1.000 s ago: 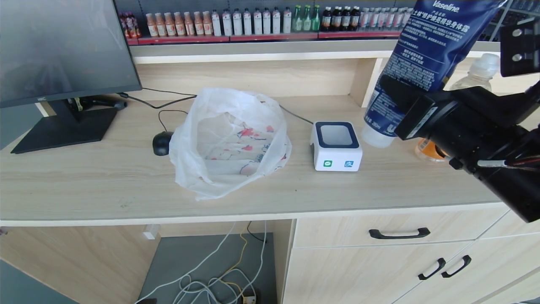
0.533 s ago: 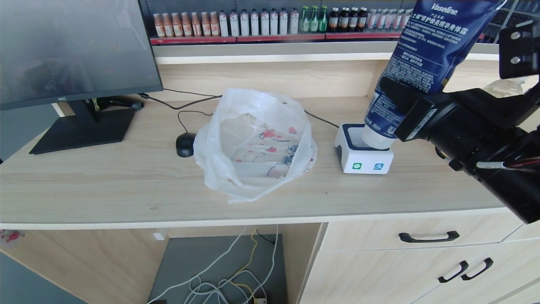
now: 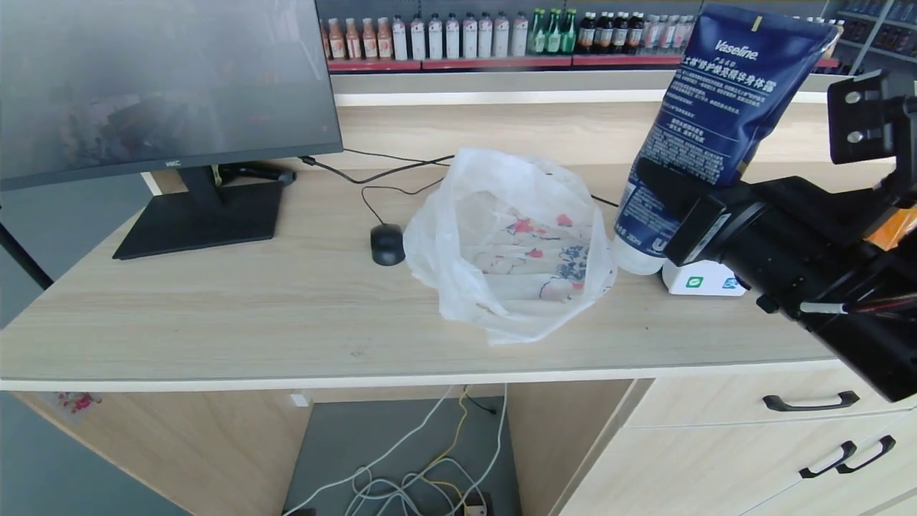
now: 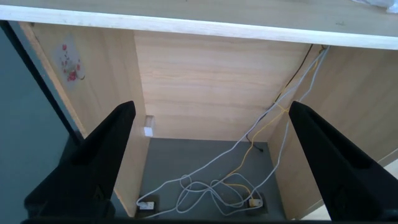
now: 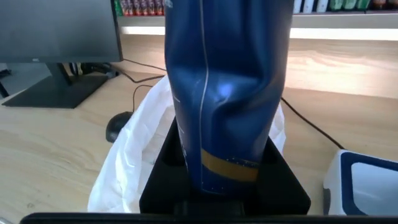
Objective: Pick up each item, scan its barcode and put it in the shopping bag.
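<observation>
Fingers (image 5: 169, 158) of right gripper (image 3: 680, 192): closed on the lower body of the lotion tube (image 3: 723, 107), one on each side, squeezing in its soft wall. Tube held cap down, leaning slightly, printed back towards the head camera.

Fingers (image 4: 102, 165) of left gripper (image 4: 211, 155): spread wide with nothing between them, held about level with the counter top, in front of the counter, facing the space under it.

Change, item 1: the head camera has swung, so the whole scene sits differently; this is not counted as a move of the things.

Change, item 2: measured against the scanner (image 3: 702, 278), the tube has travelled. A second ago its cap hung off the scanner's side away from the bag. Half a second ago it was over the scanning window. Now it is at the scanner's bag-side edge, just beside the shopping bag (image 3: 512, 244).

Reading: scan pass likely finished, carry to bag under way.

Position of tube relative to bag: cap above counter level and outside the bag's rim. Bag stands open-mouthed between scanner and mouse (image 3: 387, 244).

Remaining, by judgement: bring the tube over the bag's opening, lower it, then release.
</observation>
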Controlling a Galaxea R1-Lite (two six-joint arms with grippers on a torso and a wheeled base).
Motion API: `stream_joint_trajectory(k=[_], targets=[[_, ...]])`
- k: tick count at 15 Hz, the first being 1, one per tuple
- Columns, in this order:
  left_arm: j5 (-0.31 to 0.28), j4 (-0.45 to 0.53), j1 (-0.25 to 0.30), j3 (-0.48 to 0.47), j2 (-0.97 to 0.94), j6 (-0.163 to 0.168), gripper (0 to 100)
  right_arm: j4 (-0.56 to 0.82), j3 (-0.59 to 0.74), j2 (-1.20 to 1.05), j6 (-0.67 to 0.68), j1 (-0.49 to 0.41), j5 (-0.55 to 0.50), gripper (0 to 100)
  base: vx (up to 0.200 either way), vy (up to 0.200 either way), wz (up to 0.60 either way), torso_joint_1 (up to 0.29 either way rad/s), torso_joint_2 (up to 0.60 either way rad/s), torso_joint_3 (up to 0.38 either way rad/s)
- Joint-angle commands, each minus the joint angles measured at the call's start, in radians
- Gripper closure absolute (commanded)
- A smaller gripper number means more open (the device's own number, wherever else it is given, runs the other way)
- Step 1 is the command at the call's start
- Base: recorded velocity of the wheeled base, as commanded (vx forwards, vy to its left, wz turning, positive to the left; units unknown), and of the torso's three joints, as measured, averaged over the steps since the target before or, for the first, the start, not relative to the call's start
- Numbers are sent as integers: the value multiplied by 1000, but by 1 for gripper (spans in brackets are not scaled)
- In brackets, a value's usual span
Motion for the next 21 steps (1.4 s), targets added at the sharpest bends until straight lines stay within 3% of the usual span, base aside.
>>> stream_joint_trajectory(k=[1, 8, 13, 18, 21], targets=[[0, 0, 0, 0, 0, 0, 0, 2, -31, 15, -1, 11, 0, 100, 0, 0, 0, 0, 0, 0], [0, 0, 0, 0, 0, 0, 0, 6, -384, 274, 0, 19, -11, 100, 0, 0, 0, 0, 0, 0], [0, 0, 0, 0, 0, 0, 0, 17, -509, 375, -12, 51, -11, 100, 0, 0, 0, 0, 0, 0], [0, 0, 0, 0, 0, 0, 0, 140, -658, 453, -18, 57, -13, 100, 0, 0, 0, 0, 0, 0], [0, 0, 0, 0, 0, 0, 0, 146, -663, 486, -20, 54, -13, 100, 0, 0, 0, 0, 0, 0]])
